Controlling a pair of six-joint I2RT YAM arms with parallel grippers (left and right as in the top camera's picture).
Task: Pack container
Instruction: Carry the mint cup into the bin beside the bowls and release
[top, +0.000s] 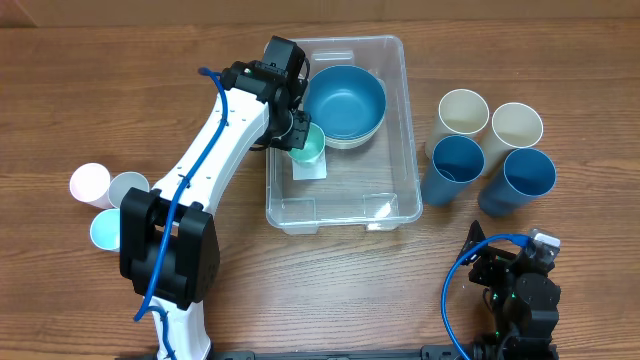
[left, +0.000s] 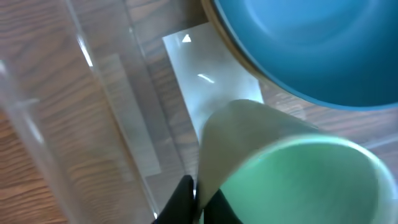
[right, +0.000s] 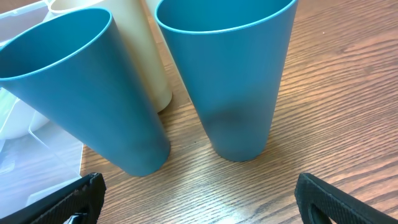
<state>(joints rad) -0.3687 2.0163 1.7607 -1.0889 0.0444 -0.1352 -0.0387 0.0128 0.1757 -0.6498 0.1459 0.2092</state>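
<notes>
The clear container (top: 392, 205) sits mid-table with a white label (top: 310, 170) on its base. A blue bowl (top: 344, 101), stacked on a cream one, lies in its far part. My left gripper (top: 296, 135) is shut on the rim of a mint green cup (top: 310, 147) and holds it inside the container's left side, over the label. In the left wrist view the green cup (left: 292, 174) fills the lower right, the blue bowl (left: 311, 43) is above it. My right gripper (right: 199, 199) is open and empty, low at the near right, facing two blue cups (right: 230, 81).
Two cream cups (top: 463, 112) and two blue cups (top: 528, 176) stand right of the container. A pink cup (top: 89, 183), a grey cup (top: 128, 188) and a light blue cup (top: 106, 231) lie at the left. The right arm base (top: 520, 285) rests near the front edge.
</notes>
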